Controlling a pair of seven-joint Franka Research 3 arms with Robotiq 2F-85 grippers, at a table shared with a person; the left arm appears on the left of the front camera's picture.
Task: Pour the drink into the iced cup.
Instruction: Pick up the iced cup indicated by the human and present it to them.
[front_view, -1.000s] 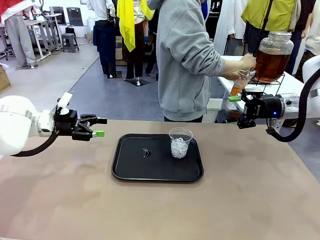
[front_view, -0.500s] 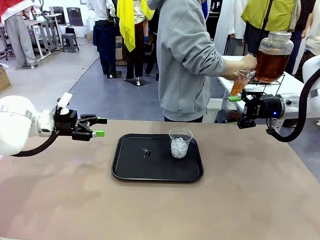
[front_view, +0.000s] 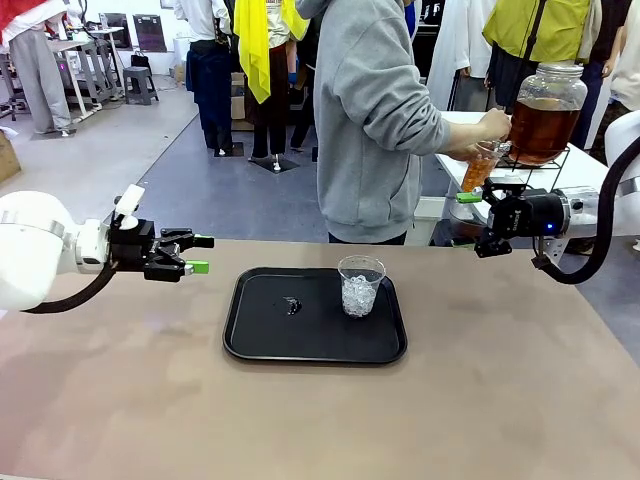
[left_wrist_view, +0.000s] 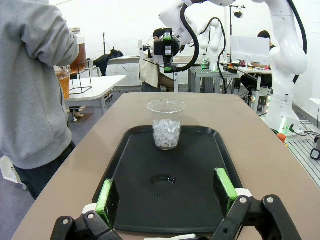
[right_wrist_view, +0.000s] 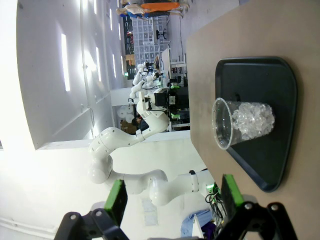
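- left gripper (front_view: 203, 254) hovers over the table (front_view: 120, 400), left of the tray (front_view: 260, 335); jaws spread wide, nothing between them
- left wrist view: left gripper (left_wrist_view: 165, 190) faces along the tray (left_wrist_view: 205, 150), green pads (left_wrist_view: 104, 195) apart at either side, holding nothing
- right gripper (front_view: 475, 222) is up at the far right edge of the table, fingers pointing left; jaws fully apart, empty
- right wrist view: right gripper (right_wrist_view: 174, 197) also wide and empty, iced cup (right_wrist_view: 242, 122) well ahead of it
- iced cup (front_view: 360, 285): clear plastic, upright, ice in the lower part, on the far right part of the black tray
- small wet-looking spot (front_view: 291, 304) on the tray, left of the iced cup
- drink (front_view: 540, 128): amber-brown, inside a big clear jar (front_view: 552, 82) on a wire stand, on a white table far right, behind the right gripper
- person in a grey hoodie stands at the far side, hand (front_view: 492, 125) at the jar's tap
- person's other hand holds a second clear cup (front_view: 478, 168) with amber liquid just below the tap
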